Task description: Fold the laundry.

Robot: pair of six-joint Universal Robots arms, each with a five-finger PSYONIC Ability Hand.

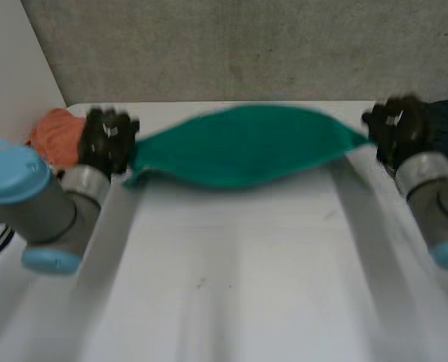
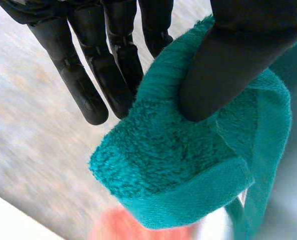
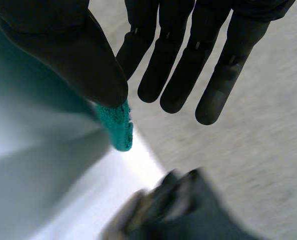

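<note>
While the green towel (image 1: 243, 147) hangs stretched in the air over the far side of the counter (image 1: 231, 286), at twelve o'clock in the head view, the left hand (image 1: 107, 143) has its nine o'clock end and the right hand (image 1: 397, 128) its three o'clock end. The span bellies a little in the middle. An orange cloth (image 1: 54, 132) lies just past the left hand at nine, and a dark cloth (image 1: 446, 113) sits by the right hand at three.

Over to the left wrist view: the thumb (image 2: 223, 65) bears down on a thick corner of the towel, clamping it against the straight fingers (image 2: 88, 85). There is plenty of terry in that pinch, a sound hold.

Now the right wrist view, and it's tighter. Just a small tip of towel peeks out under the thumb (image 3: 73, 55), with the fingers (image 3: 188, 65) straight beside it. It is pinched, but thinly.

The step looks like laying the towel flat for its first fold. Doing it well probably means lowering both hands evenly, holding the span taut without tugging that slim right-hand corner free, and steering clear of both neighbouring cloths.
</note>
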